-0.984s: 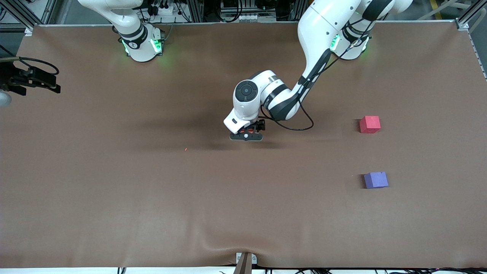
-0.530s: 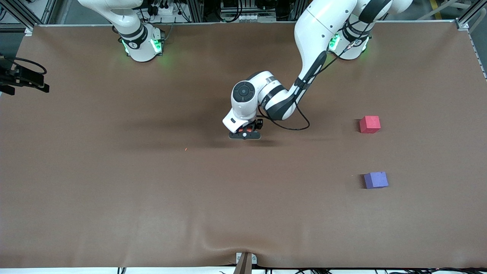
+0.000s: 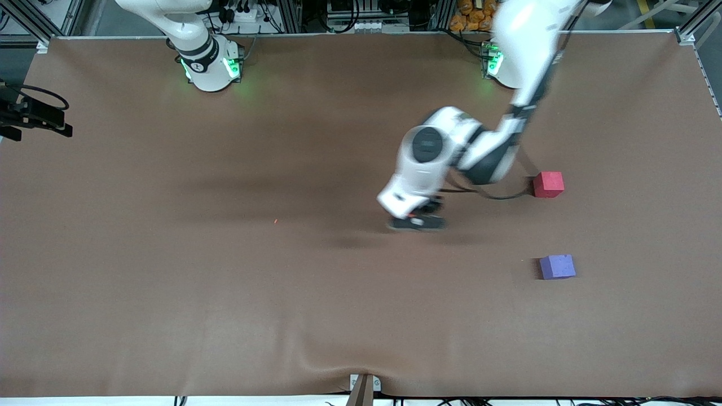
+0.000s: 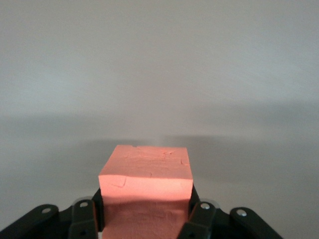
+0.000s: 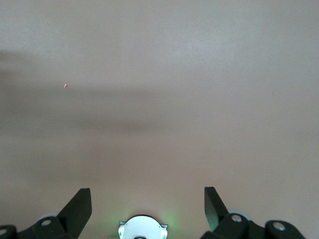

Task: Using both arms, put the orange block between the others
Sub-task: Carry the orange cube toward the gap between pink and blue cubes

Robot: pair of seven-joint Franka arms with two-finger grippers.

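Observation:
My left gripper (image 4: 147, 219) is shut on the orange block (image 4: 146, 186), which fills the space between its black fingers (image 4: 83, 219). In the front view this left gripper (image 3: 418, 221) hangs over the middle of the brown table, and only a sliver of the block shows under it. The pinkish-red cube (image 3: 548, 184) and the purple-blue cube (image 3: 557, 267) rest toward the left arm's end, with the purple-blue one nearer the front camera and a gap between them. My right gripper (image 5: 147, 209) is open and holds nothing. It waits at the table's edge (image 3: 34, 115) at the right arm's end.
A tiny orange crumb (image 3: 275, 221) lies on the brown mat (image 3: 225, 293), also seen as the crumb (image 5: 65, 85) in the right wrist view. A metal bracket (image 3: 364, 386) sits at the front edge. The left arm's cable loops close to the pinkish-red cube.
The left gripper closed on the orange block, then swung with it toward the left arm's end, nearer the two cubes. The right gripper drew back slightly toward the table's edge.

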